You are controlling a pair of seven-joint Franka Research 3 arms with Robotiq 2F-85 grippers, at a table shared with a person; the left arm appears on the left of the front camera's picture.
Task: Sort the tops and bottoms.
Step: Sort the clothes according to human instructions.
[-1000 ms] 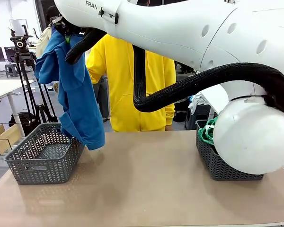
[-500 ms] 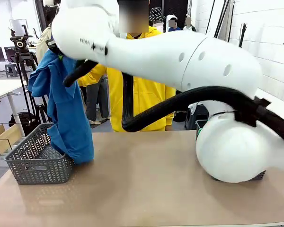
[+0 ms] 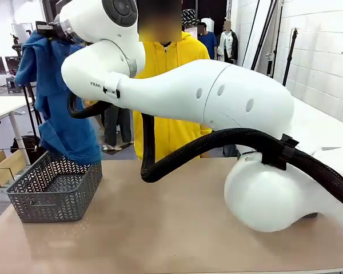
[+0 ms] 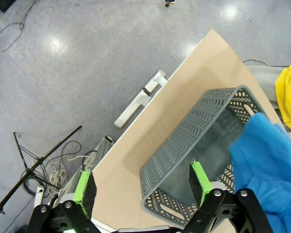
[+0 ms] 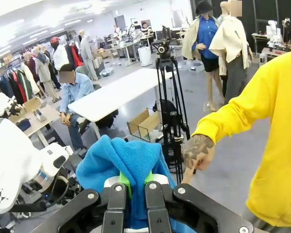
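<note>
**Blue shirt held over left basket**

Basket sits at the bench's left end. Shirt hangs above it, hem at the far rim. Risk: on release, cloth may drape over the rim or fall behind, since most hangs beyond it. Right arm reaches across, raised high; right gripper fingers pinched tight on shirt. Left gripper fingers spread wide, empty, beside the basket.

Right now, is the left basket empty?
Yes: in the left wrist view the grey basket shows a bare floor, and the blue shirt hangs beside it, not inside.
</note>
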